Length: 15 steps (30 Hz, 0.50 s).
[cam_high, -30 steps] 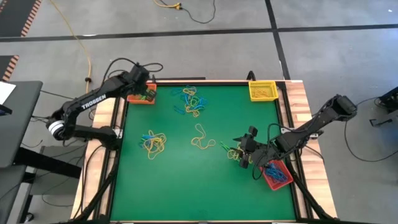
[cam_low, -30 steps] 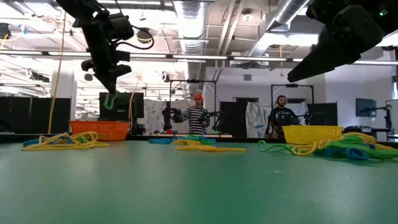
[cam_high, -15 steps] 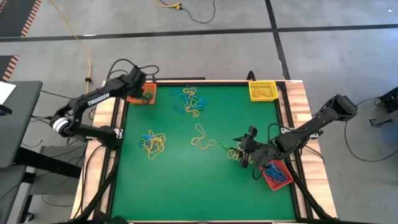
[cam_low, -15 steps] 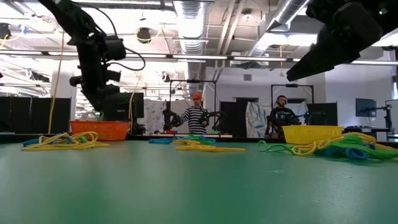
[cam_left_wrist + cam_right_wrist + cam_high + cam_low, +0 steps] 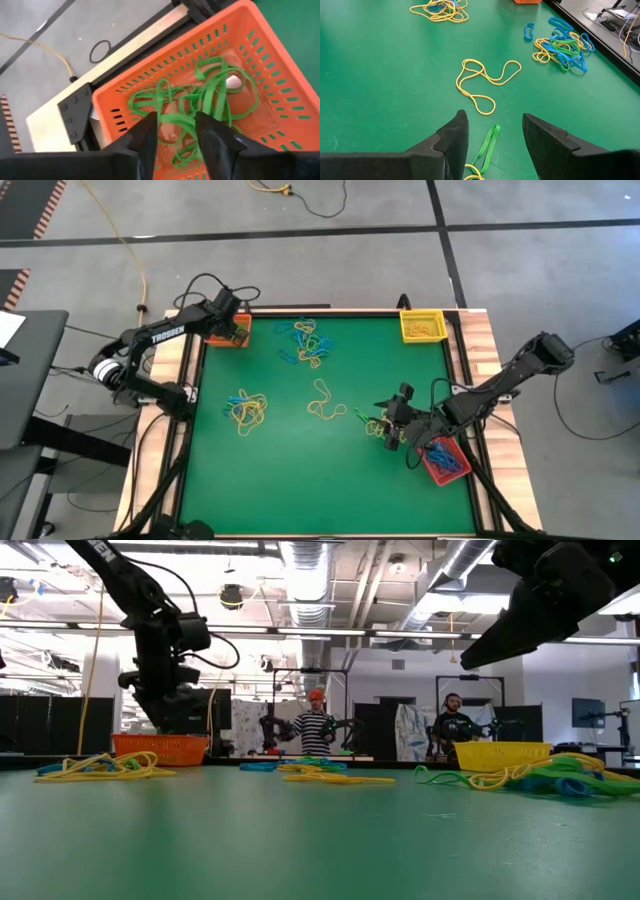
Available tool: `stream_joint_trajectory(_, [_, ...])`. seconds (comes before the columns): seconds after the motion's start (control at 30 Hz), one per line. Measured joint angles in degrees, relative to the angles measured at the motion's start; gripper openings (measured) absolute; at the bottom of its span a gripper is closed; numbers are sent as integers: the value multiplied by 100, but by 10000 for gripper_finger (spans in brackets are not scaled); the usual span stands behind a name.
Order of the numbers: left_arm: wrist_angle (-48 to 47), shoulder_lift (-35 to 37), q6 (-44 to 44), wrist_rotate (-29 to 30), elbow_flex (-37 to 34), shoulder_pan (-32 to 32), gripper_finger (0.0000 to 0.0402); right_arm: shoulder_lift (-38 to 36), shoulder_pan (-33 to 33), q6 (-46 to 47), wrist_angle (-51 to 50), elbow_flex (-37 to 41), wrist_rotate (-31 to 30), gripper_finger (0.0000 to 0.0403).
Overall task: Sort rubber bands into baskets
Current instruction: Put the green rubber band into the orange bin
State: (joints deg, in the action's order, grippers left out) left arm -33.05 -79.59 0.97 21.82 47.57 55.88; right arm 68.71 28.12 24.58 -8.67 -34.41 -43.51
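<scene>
The left gripper (image 5: 175,131), fingers apart, hangs over green rubber bands (image 5: 200,102) in the orange basket (image 5: 260,60). The right gripper (image 5: 492,131), fingers apart, hovers above a green band (image 5: 487,142).

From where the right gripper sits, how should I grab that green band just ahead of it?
Come straight down over the green rubber band. It lies flat as a narrow loop, so close across both strands mid-length. The right gripper already stands open over it.

Bare green table (image 5: 300,470) lies near; rubber bands (image 5: 308,340) clutter the far half.
</scene>
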Motion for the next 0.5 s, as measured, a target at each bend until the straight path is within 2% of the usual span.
stream_joint_trajectory(0.2, [10, 153, 7, -120, 0, -38, 151, 0, 0, -2, -2, 0, 1, 215])
stream_joint_trajectory(0.33, [-446, 298, 175, -924, 0, -205, 151, 0, 0, -2, -3, 0, 2, 215])
stream_joint_trajectory(0.43, [-1177, 399, 258, -1653, 2, -436, 151, 2, 0, -2, -4, 0, 2, 215])
stream_joint_trajectory(0.5, [-1780, 433, 217, -1881, 2, -652, 151, 1, 0, -4, -5, 0, 2, 215])
